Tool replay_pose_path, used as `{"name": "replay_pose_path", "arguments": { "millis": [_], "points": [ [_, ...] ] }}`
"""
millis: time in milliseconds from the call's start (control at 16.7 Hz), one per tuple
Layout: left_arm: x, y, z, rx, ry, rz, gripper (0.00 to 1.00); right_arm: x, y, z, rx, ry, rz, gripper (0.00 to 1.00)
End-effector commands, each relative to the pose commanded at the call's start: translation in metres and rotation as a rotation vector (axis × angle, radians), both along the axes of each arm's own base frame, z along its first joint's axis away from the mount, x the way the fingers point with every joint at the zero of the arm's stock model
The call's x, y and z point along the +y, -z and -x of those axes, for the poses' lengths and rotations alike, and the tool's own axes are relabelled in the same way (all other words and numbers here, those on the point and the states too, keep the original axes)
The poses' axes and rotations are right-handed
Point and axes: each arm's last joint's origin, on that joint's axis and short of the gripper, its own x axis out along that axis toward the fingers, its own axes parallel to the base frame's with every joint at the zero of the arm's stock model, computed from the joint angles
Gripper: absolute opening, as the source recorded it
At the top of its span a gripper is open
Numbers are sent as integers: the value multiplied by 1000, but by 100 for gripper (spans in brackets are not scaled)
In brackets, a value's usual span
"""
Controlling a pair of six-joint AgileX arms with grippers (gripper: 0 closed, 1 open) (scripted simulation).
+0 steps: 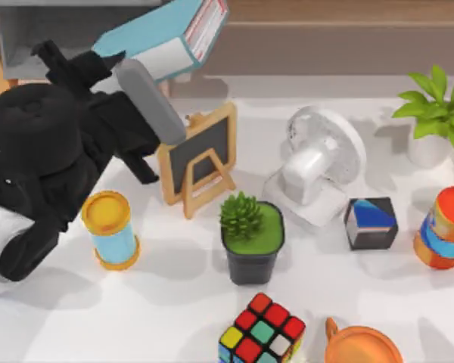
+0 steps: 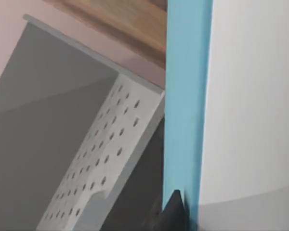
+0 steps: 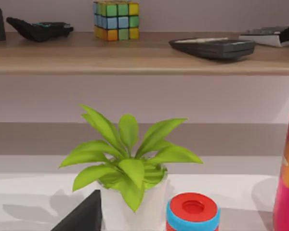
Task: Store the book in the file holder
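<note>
Lifted off the table at the top view's upper left: one file holder (image 1: 30, 34), grey and open-faced, lying just behind and beside the left gripper (image 1: 110, 60), its perforated inner wall (image 2: 98, 159) looming close in the left wrist view. Next in size, one book (image 1: 163, 38), pinched at its lower end by that gripper and carried in the air, long axis tilted up and away from the hand toward the top view's right, light-blue cover panel up, red-striped page edges at the far end. Nearer arm plainly the left (already holding the book); right arm parked off toward the right side, looking at a leafy plant (image 3: 130, 163), fingers impossible to judge. Coming move, as a guess: swing the book's long axis round toward the holder's open face and lower it in. Smaller things below and right of the hand: one chalkboard easel (image 1: 199, 155), one fan (image 1: 318, 162), one yellow-lidded can (image 1: 110, 229), one succulent pot (image 1: 251, 238), one puzzle cube (image 1: 262, 330).
</note>
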Motion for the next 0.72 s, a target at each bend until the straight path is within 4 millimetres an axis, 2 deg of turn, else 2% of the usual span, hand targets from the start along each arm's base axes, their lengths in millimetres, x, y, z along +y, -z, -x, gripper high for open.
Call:
{"name": "replay_pose_path", "arguments": {
  "millis": [180, 360, 540, 720],
  "points": [
    [30, 21, -12, 21, -58, -221, 0, 0, 0, 0, 0, 0, 0, 100],
    [48, 32, -36, 32, -103, -394, 0, 0, 0, 0, 0, 0, 0, 100],
    [58, 41, -62, 34, -125, -507, 0, 0, 0, 0, 0, 0, 0, 100],
    [58, 46, -76, 31, -122, -556, 0, 0, 0, 0, 0, 0, 0, 100]
  ]
}}
